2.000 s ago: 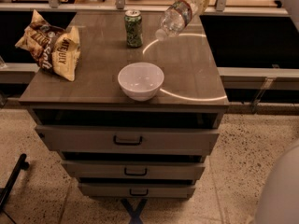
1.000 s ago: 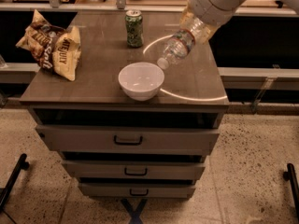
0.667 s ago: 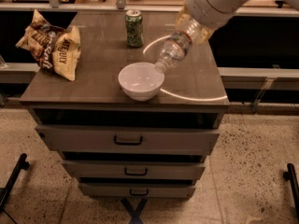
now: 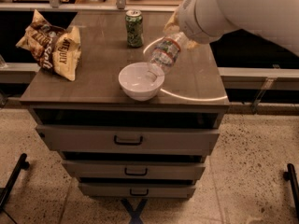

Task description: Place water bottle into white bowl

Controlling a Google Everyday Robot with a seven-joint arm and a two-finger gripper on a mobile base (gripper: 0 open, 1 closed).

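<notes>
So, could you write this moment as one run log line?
gripper: shut on water bottle, above table | water bottle: tilted, lower end over white bowl | release: not yet

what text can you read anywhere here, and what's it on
Only a little can be quoted:
On the chip bag: big printed letters, partly readable as "ATE JULY".
On the green soda can: print too small to read.
On the water bottle: label band with a red stripe, words unreadable; the gripper holds its upper end, its lower end over the white bowl.
</notes>
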